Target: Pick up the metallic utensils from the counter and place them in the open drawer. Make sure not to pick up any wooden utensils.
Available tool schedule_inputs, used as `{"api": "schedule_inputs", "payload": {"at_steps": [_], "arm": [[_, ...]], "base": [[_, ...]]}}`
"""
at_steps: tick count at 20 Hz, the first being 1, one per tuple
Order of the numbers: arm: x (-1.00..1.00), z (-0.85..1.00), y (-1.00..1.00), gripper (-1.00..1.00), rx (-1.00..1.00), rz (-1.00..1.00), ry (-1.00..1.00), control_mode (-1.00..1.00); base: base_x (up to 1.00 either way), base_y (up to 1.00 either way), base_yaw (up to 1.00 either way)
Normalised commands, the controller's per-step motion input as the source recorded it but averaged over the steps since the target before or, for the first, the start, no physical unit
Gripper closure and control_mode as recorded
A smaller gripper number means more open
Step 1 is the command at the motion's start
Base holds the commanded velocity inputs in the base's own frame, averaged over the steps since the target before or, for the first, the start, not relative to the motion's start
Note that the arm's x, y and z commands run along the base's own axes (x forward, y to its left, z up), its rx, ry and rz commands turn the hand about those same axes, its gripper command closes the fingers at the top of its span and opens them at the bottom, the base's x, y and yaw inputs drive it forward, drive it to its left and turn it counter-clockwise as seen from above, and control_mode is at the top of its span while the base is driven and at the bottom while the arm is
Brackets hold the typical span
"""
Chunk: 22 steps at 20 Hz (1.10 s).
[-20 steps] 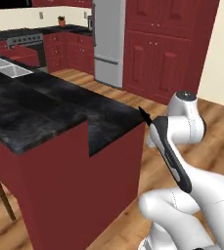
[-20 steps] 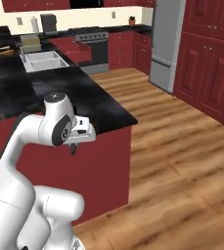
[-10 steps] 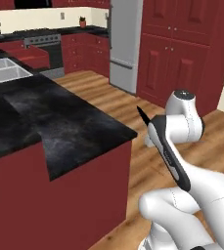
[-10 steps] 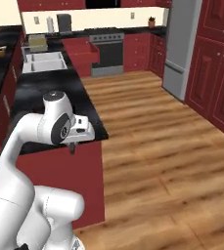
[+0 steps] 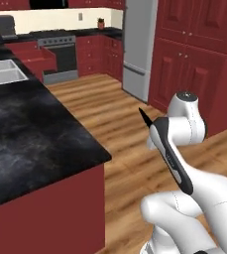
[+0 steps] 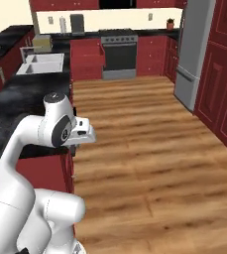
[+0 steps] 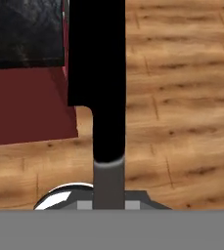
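My gripper [image 7: 108, 199] is shut on one of the metallic utensils, a slim black knife [image 7: 102, 73] that runs straight up the middle of the hand view. In the left base view the knife's dark tip [image 5: 143, 117] sticks out beside my forearm, over the wooden floor. The counter [image 5: 35, 144] of glossy black stone lies to my left, and its corner [image 7: 25, 29] is to the left of the knife. A red box [image 6: 87, 54] juts from the far cabinets beside the stove; I cannot tell whether it is the open drawer. The wooden utensils are out of view.
A sink [image 5: 3, 74] is set into the counter further back. A steel fridge [image 5: 137, 44] and tall red cabinets [image 5: 194, 59] line the right side. A stove [image 6: 119, 52] stands at the far wall. Wooden floor [image 6: 149, 149] spreads wide to the right of the island.
Both base views have swung: the counter has slid left and nearer, and more floor shows. The arm keeps the same pose, with the knife still in the gripper.
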Motion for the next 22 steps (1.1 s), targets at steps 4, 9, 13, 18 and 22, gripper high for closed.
{"api": "schedule_inputs", "payload": {"at_steps": [4,9,13,18,22], "arm": [[0.0,0.0,0.0,1.0,0.0,0.0,0.0,1.0],[0.0,0.0,0.0,1.0,0.0,0.0,0.0,1.0],[0.0,0.0,0.0,1.0,0.0,0.0,0.0,1.0],[0.0,0.0,0.0,1.0,0.0,0.0,0.0,1.0],[0.0,0.0,0.0,1.0,0.0,0.0,0.0,1.0]], "base": [[0.83,-0.97,0.29],[0.86,-0.95,0.29],[0.93,-0.92,0.31],[1.0,-0.79,0.37],[1.0,-0.47,0.35]]}}
